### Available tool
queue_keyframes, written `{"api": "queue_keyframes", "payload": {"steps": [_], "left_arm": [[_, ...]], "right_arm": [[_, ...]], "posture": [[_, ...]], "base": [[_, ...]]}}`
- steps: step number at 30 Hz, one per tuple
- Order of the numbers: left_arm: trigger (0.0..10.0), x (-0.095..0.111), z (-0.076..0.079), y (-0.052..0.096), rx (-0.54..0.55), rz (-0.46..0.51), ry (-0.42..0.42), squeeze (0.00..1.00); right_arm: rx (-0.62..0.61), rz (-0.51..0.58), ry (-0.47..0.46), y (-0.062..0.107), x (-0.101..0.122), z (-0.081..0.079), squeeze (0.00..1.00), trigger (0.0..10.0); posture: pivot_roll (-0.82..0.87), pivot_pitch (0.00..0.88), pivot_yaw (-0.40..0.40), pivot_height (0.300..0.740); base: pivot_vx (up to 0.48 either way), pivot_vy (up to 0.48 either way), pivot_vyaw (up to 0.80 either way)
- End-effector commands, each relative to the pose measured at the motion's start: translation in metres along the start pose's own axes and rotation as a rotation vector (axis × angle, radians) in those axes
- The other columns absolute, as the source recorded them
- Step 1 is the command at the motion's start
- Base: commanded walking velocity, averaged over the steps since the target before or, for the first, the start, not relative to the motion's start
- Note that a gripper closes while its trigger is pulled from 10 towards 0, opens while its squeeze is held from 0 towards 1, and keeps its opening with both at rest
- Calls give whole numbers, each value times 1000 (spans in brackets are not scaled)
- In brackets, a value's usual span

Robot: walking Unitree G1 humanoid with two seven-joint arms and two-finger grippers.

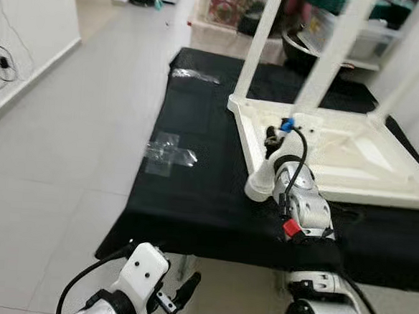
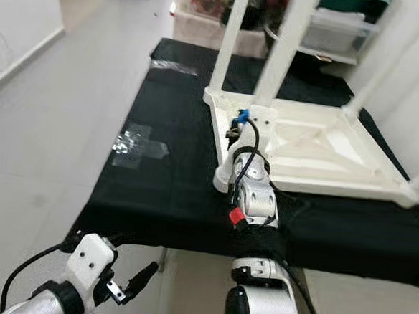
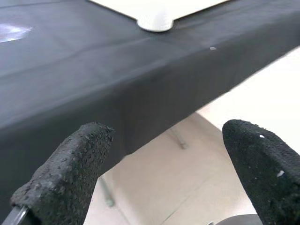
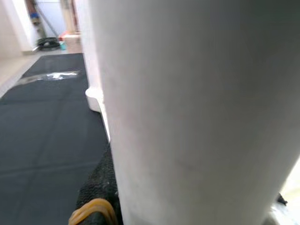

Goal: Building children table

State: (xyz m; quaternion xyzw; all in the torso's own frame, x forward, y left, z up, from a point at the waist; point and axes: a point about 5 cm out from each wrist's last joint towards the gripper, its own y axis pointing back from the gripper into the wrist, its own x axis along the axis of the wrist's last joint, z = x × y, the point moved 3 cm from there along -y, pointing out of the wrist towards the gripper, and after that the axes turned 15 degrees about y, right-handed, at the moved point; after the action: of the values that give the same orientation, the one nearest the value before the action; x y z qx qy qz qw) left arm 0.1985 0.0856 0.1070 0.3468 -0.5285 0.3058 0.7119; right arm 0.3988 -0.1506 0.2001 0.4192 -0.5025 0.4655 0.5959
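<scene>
A low table covered with a black cloth [image 1: 192, 199] stands on a pale tiled floor [image 1: 75, 119]. On its right half lies a white children's table [image 1: 354, 149] turned upside down, its top flat on the cloth and its near left corner close to the front edge of the black cloth. Three white legs [image 1: 332, 50] rise from the far corners and the near left area.

The right arm [image 1: 303, 199] reaches forward over the front edge of the cloth to the near left corner of the white table. The right gripper [image 1: 274, 140] is at a leg there; the right wrist view has a white leg [image 4: 187, 117] pressed up close against a black finger pad [image 4: 101, 183], but whether the fingers are closed on it cannot be told.

The left gripper [image 3: 164, 173] is in front of the front edge of the cloth, near its left corner, its two black fingers [image 3: 70, 168] spread apart with nothing between them.

Pieces of clear tape [image 1: 168, 153] are stuck on the left part of the cloth.
</scene>
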Motion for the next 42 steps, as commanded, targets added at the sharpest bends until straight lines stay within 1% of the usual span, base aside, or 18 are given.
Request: {"api": "queue_keyframes", "payload": {"steps": [1,2,3,7,8,9,16,19,22,23,24,25,29,32,33,37,40,42], "left_arm": [[10000,-5,1,1,-8,-21,20,0],[10000,-5,1,1,-8,-20,20,0],[10000,-5,1,1,-8,-20,19,0],[10000,-5,2,1,-7,-20,20,0],[10000,-5,2,2,-8,-20,20,0],[10000,-5,2,2,-9,-21,20,0],[10000,-5,3,0,-19,-22,-1,0],[10000,-6,3,0,-19,-22,1,0],[10000,-7,4,1,-21,-19,6,0],[10000,-7,4,1,-21,-19,6,0],[10000,-8,5,2,-27,-20,10,0],[10000,-8,6,2,-28,-21,11,0],[10000,-8,6,2,-28,-22,14,0],[10000,-8,6,2,-27,-21,14,0],[10000,-8,6,3,-25,-21,15,0],[10000,-8,6,3,-23,-21,15,0],[10000,-8,6,3,-25,-21,15,0],[10000,-8,6,3,-27,-22,17,0]], "right_arm": [[-9,-31,-38,2,-7,-6,0,4784],[47,5,-69,3,-3,-18,0,10000],[86,30,-87,5,1,-26,1000,10000],[152,136,-98,6,17,-33,1000,10000],[167,170,-100,6,24,-34,263,10000],[195,203,-127,6,30,-34,0,10000],[605,350,-194,16,40,-45,0,10000],[650,353,-203,18,40,-46,0,10000],[1045,340,-182,37,32,-50,0,10000],[1045,340,-182,37,32,-50,0,10000],[1295,328,-136,56,27,-52,0,10000],[1411,327,-74,65,24,-53,0,10000],[1599,312,25,80,15,-54,0,10000],[1618,311,54,80,13,-58,0,10000],[1561,301,56,72,13,-63,0,0],[1330,348,48,49,23,-70,0,0],[1280,354,34,44,26,-68,0,0],[1109,343,16,26,30,-61,0,0]], "posture": [[134,83,-147,740],[135,83,-146,740],[135,83,-146,740],[134,82,-147,740],[132,81,-146,740],[130,81,-145,740],[130,69,-150,740],[130,69,-150,740],[127,46,-145,740],[127,46,-145,740],[129,43,-145,740],[132,44,-146,740],[134,43,-149,740],[137,46,-152,740],[141,48,-153,740],[139,52,-151,740],[139,52,-151,740],[136,54,-149,740]], "base": [[0,0,0],[0,0,0],[0,0,0],[0,0,0],[0,0,0],[0,0,0],[0,0,0],[0,0,0],[0,0,0],[0,0,0],[0,0,0],[0,0,0],[0,0,0],[0,0,0],[0,0,0],[0,0,0],[0,0,0],[0,0,0]]}}
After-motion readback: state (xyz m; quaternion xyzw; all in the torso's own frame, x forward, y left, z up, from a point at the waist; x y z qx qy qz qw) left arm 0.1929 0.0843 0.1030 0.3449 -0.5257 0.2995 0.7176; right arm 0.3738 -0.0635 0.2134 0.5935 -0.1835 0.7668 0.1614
